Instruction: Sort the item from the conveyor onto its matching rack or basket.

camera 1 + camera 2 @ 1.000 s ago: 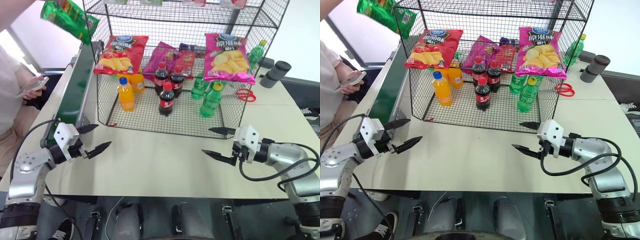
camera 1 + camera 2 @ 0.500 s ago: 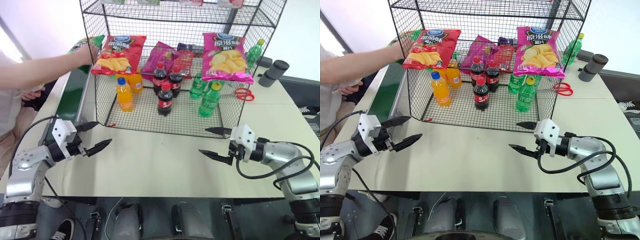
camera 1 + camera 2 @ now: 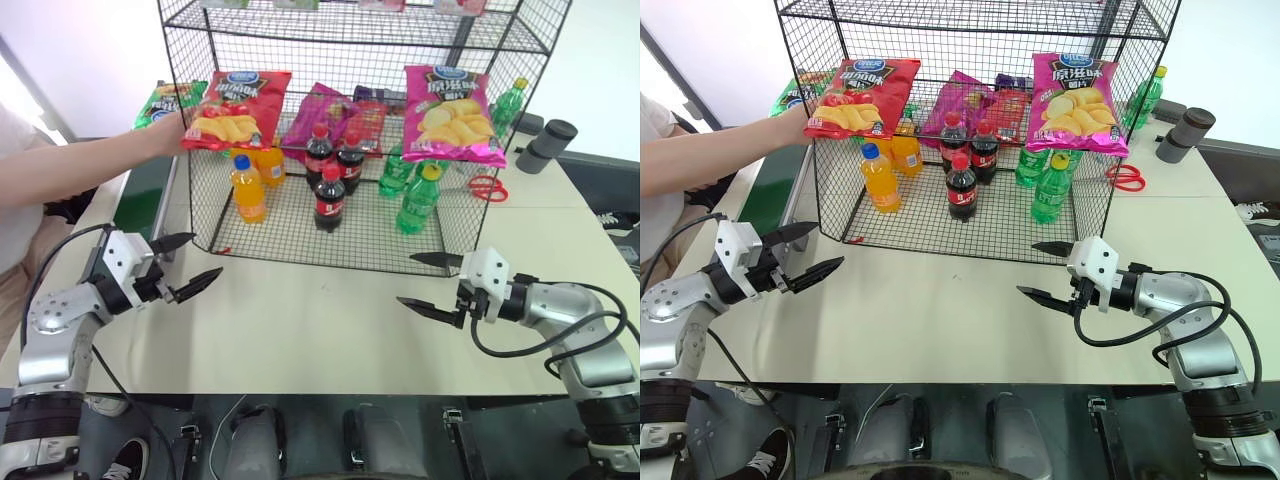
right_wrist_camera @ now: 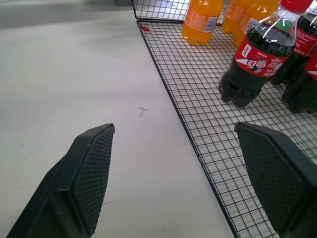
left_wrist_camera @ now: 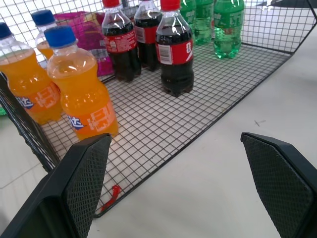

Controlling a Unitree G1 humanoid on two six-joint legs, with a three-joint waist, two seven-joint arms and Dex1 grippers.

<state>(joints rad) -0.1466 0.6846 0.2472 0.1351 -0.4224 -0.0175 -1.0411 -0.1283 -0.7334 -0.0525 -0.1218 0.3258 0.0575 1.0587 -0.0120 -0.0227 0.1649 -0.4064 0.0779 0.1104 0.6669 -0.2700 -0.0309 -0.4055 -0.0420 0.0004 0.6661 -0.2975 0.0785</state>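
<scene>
The green crisp bag (image 3: 168, 98) now sits at the upper left of the left eye view, low over the far end of the conveyor (image 3: 150, 190), just beside the left wall of the wire rack (image 3: 300, 235) and partly hidden behind the red crisp bag (image 3: 237, 108). A second ago it was held high in the top left corner; a person's hand (image 3: 165, 133) has since brought it down to the belt and reaches across from the left edge. I judge this to mean the item is only now being delivered, so the sorting has not begun and the next move would be a reach to the belt. Both arms look unchanged from the earlier frames: the left gripper (image 3: 188, 263) at lower left and the right gripper (image 3: 432, 284) at lower right hover over the table (image 3: 320, 330) with fingers spread apart, holding nothing.
</scene>
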